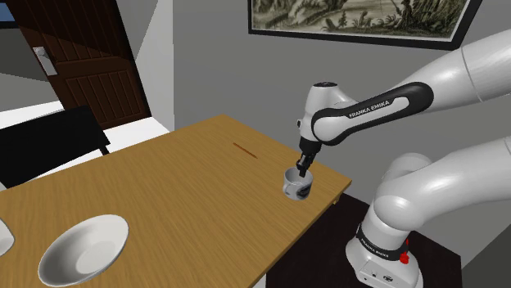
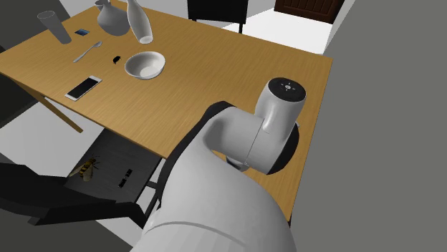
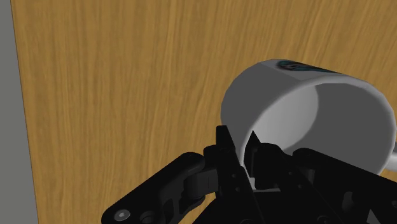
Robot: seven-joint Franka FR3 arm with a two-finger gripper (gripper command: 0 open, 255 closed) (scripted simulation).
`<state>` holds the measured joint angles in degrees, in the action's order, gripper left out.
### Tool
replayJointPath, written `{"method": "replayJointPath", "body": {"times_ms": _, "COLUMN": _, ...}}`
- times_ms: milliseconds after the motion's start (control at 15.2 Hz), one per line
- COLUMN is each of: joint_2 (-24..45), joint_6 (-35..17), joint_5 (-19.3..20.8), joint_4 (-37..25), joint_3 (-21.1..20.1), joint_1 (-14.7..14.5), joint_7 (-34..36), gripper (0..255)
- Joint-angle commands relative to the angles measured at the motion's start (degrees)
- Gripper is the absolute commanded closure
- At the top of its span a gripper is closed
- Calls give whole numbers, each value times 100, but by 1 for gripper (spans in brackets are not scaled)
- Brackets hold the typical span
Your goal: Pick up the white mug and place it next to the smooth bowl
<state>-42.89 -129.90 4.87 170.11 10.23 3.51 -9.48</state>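
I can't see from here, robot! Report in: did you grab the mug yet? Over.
Hand shut on mug rim, one finger inside. Mug near table edge. Bowl far across table, nothing in between. Over.

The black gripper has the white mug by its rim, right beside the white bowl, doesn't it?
Not quite. The gripper does clasp the white mug by its rim, but the white bowl lies far off, toward the other end of the table, as the shoulder view shows.
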Motion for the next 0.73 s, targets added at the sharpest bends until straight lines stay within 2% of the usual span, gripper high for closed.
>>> {"method": "replayJointPath", "body": {"times_ms": 0, "joint_2": -65, "joint_6": 111, "joint_5": -6, "joint_4": -44, "joint_3": -11, "joint_1": -1, "joint_7": 5, "gripper": 255}}
{"method": "replayJointPath", "body": {"times_ms": 660, "joint_2": -545, "joint_6": 1142, "joint_5": -74, "joint_4": -598, "joint_3": -115, "joint_1": -18, "joint_7": 49, "gripper": 255}}
